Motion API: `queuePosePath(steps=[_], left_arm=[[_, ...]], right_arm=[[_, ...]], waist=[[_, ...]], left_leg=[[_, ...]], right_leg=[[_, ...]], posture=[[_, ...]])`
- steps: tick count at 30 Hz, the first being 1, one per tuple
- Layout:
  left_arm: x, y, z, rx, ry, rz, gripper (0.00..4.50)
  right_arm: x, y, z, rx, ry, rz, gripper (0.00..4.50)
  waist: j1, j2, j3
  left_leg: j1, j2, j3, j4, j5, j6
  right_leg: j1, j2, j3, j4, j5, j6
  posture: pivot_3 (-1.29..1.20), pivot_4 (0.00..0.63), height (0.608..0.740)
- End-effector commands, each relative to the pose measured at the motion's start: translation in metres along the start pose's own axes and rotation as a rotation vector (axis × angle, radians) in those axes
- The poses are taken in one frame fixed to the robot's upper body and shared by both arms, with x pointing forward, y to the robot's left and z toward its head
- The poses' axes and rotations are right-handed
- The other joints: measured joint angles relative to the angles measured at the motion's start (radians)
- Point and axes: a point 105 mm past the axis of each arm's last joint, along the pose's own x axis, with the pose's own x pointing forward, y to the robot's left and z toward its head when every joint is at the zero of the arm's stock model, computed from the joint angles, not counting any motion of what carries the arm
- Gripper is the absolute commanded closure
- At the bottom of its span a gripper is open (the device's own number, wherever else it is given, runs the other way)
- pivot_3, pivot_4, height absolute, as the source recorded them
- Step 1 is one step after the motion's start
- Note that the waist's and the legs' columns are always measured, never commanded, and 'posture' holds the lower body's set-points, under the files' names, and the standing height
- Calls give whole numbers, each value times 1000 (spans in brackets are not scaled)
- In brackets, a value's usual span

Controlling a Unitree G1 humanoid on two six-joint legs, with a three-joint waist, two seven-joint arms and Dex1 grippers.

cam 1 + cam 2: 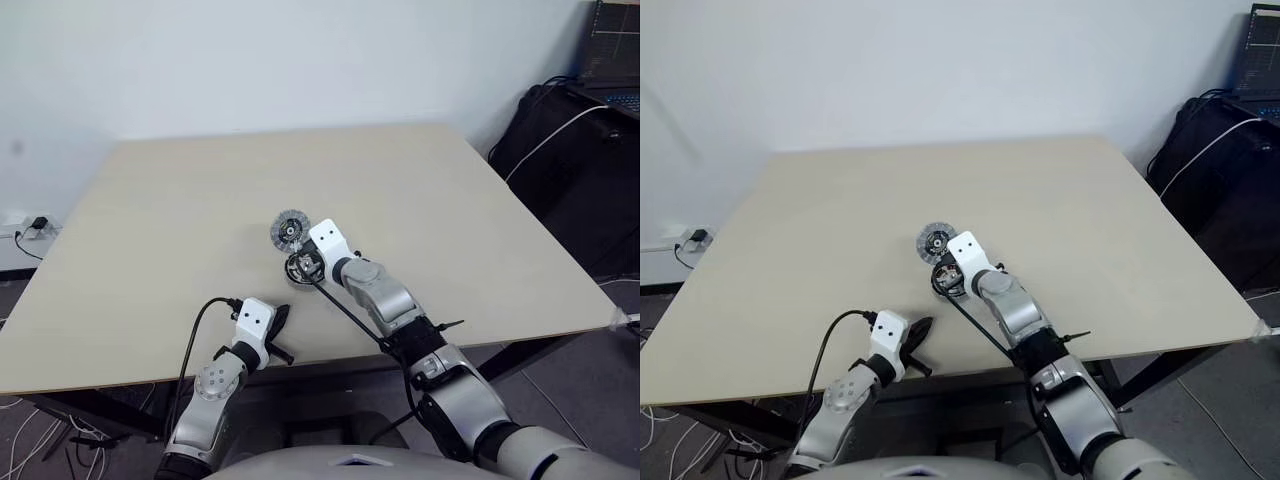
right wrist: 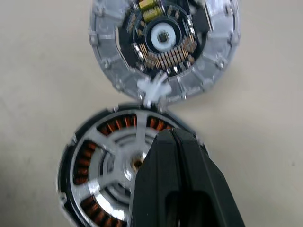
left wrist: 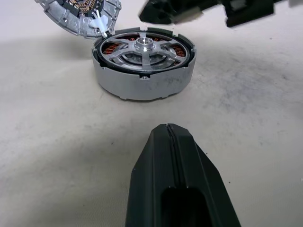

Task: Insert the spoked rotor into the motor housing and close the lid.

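Right gripper (image 2: 173,137), fingers pressed together and empty, hovers over the spoked rotor (image 3: 143,49) already seated in the motor housing (image 3: 142,82), so it should next take the lid (image 2: 163,47), lying open just beside, by its rim and lower it squarely.

Silver metal and copper-orange on a pale beige table

The spoked rotor (image 3: 142,51) is bright silver, with copper-orange windings showing between its spokes; the motor housing (image 3: 142,80) around it is matte silver-grey. The lid (image 2: 163,49) is silver-grey at its ribbed rim, dark in the middle with a white hub. The table (image 1: 180,220) is plain beige.
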Motion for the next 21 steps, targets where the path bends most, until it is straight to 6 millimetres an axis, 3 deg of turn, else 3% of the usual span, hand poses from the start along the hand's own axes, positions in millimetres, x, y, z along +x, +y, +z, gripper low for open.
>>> queuePosePath(steps=[1, 11, 21], left_arm=[[1, -1, 14, 13, -61, 8, 4500], [-5, 1, 12, 2, -58, 35, 4500], [-6, 1, 12, 4, -56, 36, 4500]], right_arm=[[2, 0, 22, -14, -68, 7, 4468], [13, 8, -23, 13, 123, 43, 4468], [5, 3, 10, -9, 0, 64, 4468]], waist=[[0, 0, 0], [-2, 1, -2], [-2, 2, -5]], left_leg=[[0, 0, 0, 0, 0, 0], [3, 0, 0, 0, 0, 0], [4, 0, 0, 0, 0, 0]], right_leg=[[0, 0, 0, 0, 0, 0], [0, 0, 0, 0, 0, 0], [1, 0, -1, 1, 0, 0]], posture=[[0, 0, 740], [0, 0, 740], [0, 0, 740]])
